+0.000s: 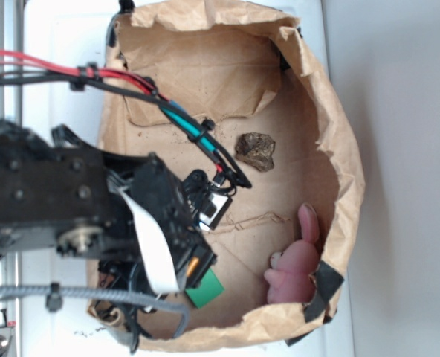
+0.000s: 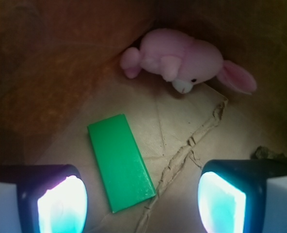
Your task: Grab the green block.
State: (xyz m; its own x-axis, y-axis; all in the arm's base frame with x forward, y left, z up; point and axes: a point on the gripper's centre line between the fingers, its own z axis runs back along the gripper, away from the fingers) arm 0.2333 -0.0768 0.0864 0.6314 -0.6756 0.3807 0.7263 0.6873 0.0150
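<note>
The green block (image 2: 120, 160) lies flat on the brown paper floor of the bag, long axis running away from me and a little to the left. In the exterior view only its end (image 1: 205, 288) shows under the arm. My gripper (image 2: 142, 206) is open and empty, above the block. The near end of the block lies between the two glowing pads (image 2: 62, 205), closer to the left one and touching neither. In the exterior view the gripper (image 1: 198, 268) hangs over the bag's lower left part.
A pink plush bunny (image 2: 184, 62) lies beyond the block by the bag wall (image 1: 339, 156); it also shows in the exterior view (image 1: 298, 264). A dark brown rock-like lump (image 1: 256, 151) sits mid-bag. A crumpled paper ridge (image 2: 187, 150) runs right of the block.
</note>
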